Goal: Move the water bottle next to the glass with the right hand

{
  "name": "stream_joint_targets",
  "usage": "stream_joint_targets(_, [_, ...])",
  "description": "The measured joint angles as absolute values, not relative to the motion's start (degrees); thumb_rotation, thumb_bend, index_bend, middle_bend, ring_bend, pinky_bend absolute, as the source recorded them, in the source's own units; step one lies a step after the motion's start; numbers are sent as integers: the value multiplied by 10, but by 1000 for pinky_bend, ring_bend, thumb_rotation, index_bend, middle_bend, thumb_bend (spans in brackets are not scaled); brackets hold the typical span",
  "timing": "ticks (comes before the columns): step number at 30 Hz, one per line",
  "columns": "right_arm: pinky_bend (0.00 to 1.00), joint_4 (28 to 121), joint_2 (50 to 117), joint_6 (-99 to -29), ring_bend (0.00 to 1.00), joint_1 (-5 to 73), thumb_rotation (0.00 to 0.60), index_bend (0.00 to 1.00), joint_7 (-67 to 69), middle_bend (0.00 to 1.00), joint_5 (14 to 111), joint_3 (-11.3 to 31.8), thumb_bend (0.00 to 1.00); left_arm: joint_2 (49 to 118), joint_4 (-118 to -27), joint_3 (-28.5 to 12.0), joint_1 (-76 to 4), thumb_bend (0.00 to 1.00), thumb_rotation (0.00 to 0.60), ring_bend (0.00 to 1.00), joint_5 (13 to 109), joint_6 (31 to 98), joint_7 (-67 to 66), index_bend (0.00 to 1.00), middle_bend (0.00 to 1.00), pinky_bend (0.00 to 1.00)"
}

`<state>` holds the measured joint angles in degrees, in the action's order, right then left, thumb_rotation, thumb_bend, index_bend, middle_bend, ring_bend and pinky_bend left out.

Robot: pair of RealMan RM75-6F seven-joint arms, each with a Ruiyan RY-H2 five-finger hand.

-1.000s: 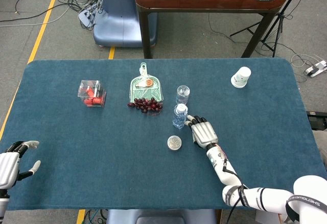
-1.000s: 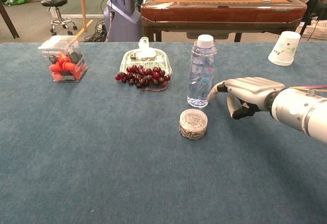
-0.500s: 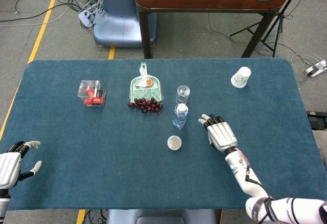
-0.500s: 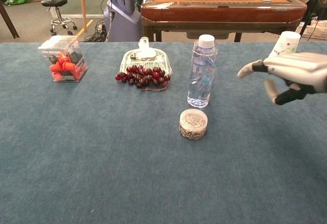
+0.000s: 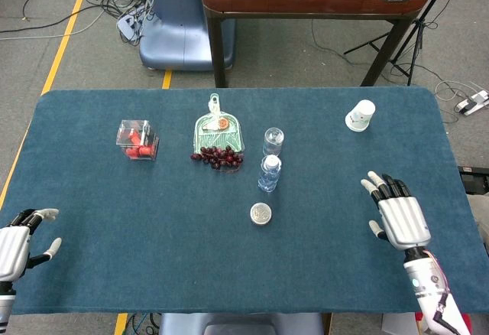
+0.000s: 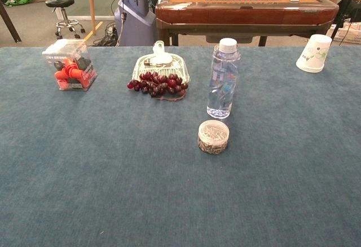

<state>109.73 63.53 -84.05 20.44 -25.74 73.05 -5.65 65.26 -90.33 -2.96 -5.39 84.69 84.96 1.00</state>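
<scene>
The clear water bottle (image 5: pixel 268 173) (image 6: pixel 223 78) with a white cap stands upright near the table's middle. Just behind it in the head view stands the clear glass (image 5: pixel 273 141); the chest view does not show the glass apart from the bottle. My right hand (image 5: pixel 397 216) lies far to the right of the bottle, near the front right of the table, fingers spread and holding nothing; it is outside the chest view. Off the front left corner, my left hand (image 5: pixel 19 243) holds nothing, its fingers apart.
A small round jar (image 5: pixel 261 213) (image 6: pixel 213 136) sits just in front of the bottle. Grapes (image 5: pixel 218 156) (image 6: pixel 157 83) lie by a green dustpan (image 5: pixel 218 131). A clear box of red items (image 5: pixel 137 139) stands at left, a paper cup (image 5: pixel 360 115) at back right.
My right hand has drawn away from the bottle, moving right and toward the front edge, and has left the chest view. The bottle has stayed in place.
</scene>
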Motion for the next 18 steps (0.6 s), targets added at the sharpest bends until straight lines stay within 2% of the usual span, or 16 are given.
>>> stream_joint_targets(7, [157,1069,612,-945,62,112,600,180,-144,137,836,-84,218,659,-894,-31,-54,305,600,259,849,854,9,309,352,443])
stream_joint_targets(13, [157,1049,600,-974,62,79,600,180,-98,139,868,-76,218,660,-894,-34,-56,306,600,259,841,848,6,309,352,443])
stream_joint_targets(18, [157,1042,593,-965,62,67,600,180,-79,140,869,-64,218,658,-897,-35,-57,306,600,259,840,846,6,309,353,443])
